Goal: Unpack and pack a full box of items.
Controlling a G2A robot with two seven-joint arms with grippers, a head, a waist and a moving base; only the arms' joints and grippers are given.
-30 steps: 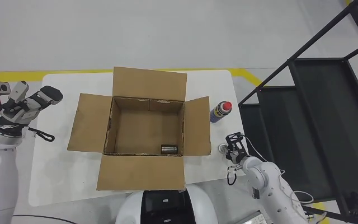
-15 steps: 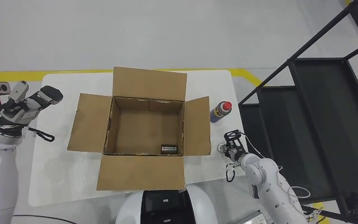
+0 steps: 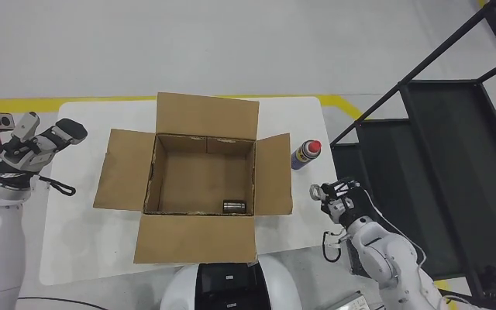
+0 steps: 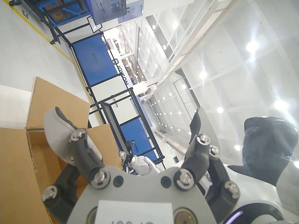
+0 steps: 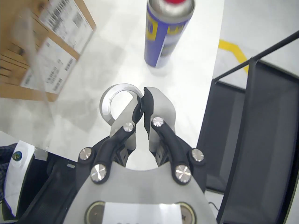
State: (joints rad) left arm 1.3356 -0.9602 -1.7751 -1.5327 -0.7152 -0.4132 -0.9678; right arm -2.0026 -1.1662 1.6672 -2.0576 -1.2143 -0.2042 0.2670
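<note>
While one small dark cylinder (image 3: 235, 206) lies in the open cardboard box (image 3: 205, 124) and the spray can (image 5: 167, 29) stands outside it on the table (image 3: 93, 240), I judge that packing is under way. My right gripper (image 5: 141, 108) is almost closed, pinching the rim of a metal ring (image 5: 109, 103) near the table's right edge. Next I'd set the ring down in the open box. My left gripper (image 4: 126, 120) hangs wide open and empty.

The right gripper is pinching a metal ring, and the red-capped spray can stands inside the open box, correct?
Not quite. The right gripper does pinch the metal ring, but the spray can stands on the table beside the box, as the top view shows.
</note>
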